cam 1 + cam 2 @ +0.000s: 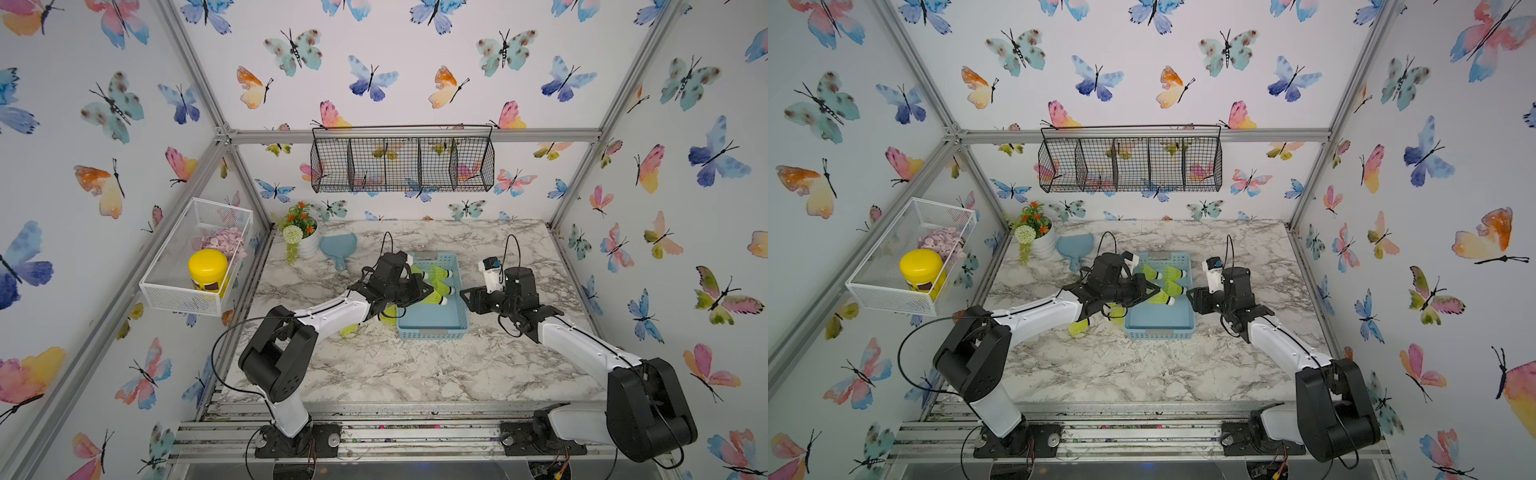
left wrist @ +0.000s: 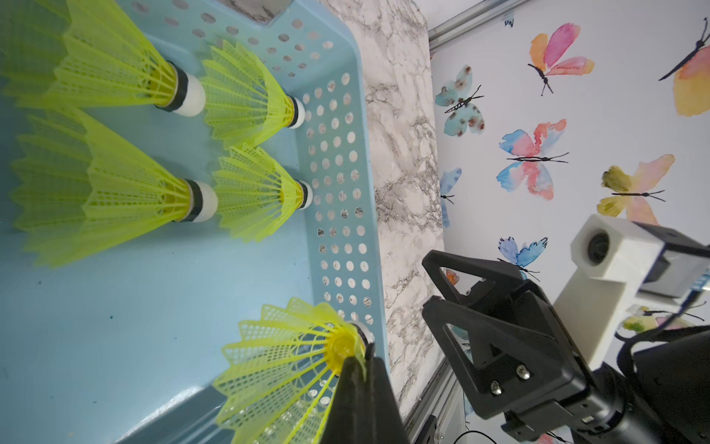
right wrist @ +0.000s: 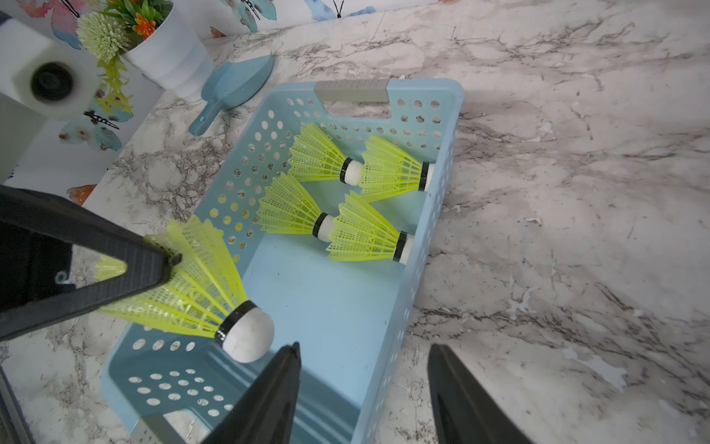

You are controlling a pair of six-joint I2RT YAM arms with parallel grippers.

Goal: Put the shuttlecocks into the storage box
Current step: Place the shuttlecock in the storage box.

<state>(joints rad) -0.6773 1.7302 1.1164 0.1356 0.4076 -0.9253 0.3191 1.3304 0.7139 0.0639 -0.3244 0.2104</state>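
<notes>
I have the light blue storage box on the marble counter, between my two arms. Four shuttlecocks lie on their sides in its far half. They sit in two rows of two, the white cork of one tucked against the skirt of the next, and every cork points toward the box's right wall.

My left fingers are pinched shut on the yellow-green skirt of a fifth shuttlecock. They hold it over the middle of the box, cork aimed at the right arm. I cannot tell from either wrist view whether that cork touches the box floor.

My right fingers stand apart with nothing between them, just outside the box's right wall.

In both top views, two more shuttlecocks rest on the counter left of the box, partly hidden under my left arm.

On the left wall hangs a white mesh basket with a yellow-lidded jar and a heap of pink pieces inside. A black wire basket, split into compartments, hangs from the back rail. A white pot of artificial flowers and a blue scoop sit at the counter's far left corner, well apart from the box.
</notes>
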